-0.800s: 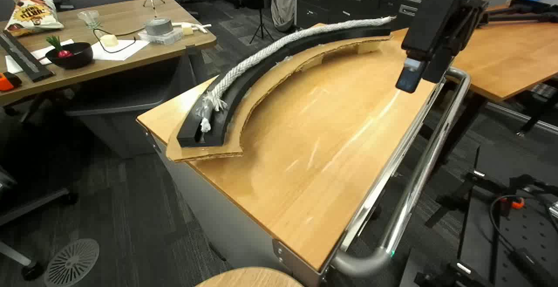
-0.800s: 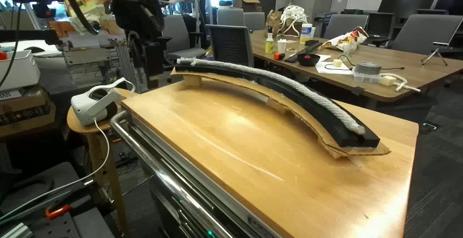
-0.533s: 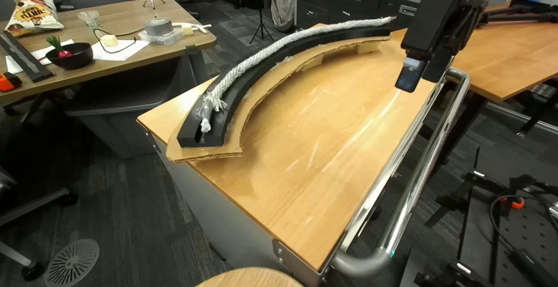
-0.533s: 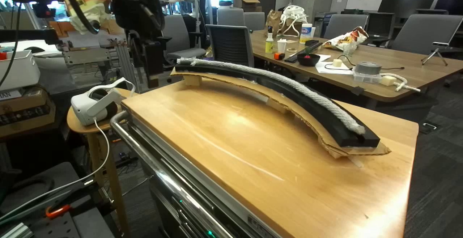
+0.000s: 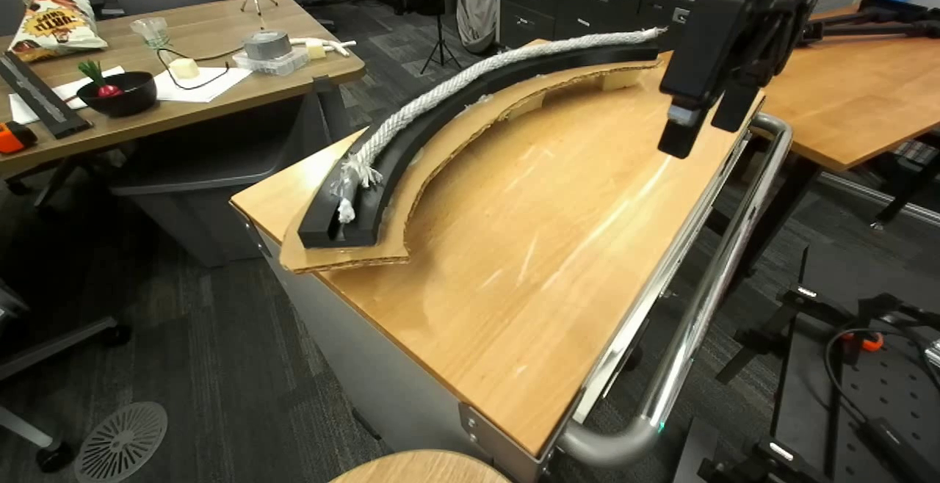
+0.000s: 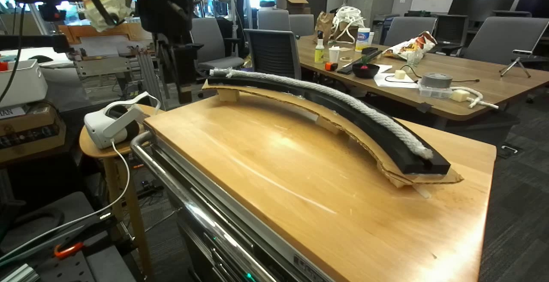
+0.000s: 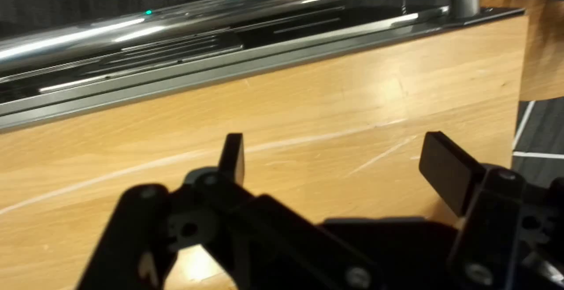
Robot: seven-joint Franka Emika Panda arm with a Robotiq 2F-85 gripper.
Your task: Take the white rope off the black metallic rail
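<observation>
The white rope (image 5: 443,91) lies along the top of the curved black metallic rail (image 5: 402,149), with a frayed end near the rail's near end. The rope (image 6: 351,102) and the rail (image 6: 369,128) show in both exterior views. My gripper (image 5: 701,131) hangs above the tabletop's far right corner area, apart from the rope and rail. In an exterior view the gripper (image 6: 185,95) is dark and seen side-on. In the wrist view the gripper (image 7: 335,153) has its fingers wide apart with only bare wood below. The rope and rail are out of the wrist view.
The rail sits on a raised cardboard base (image 5: 345,257) on the wooden cart top (image 5: 558,233). A silver tubular bar (image 5: 701,307) runs along the cart's side, also in the wrist view (image 7: 176,24). A white headset (image 6: 101,130) rests on a stool beside the cart.
My gripper has shifted slightly over the tabletop, a little left in an exterior view. The rope and rail have not moved.
</observation>
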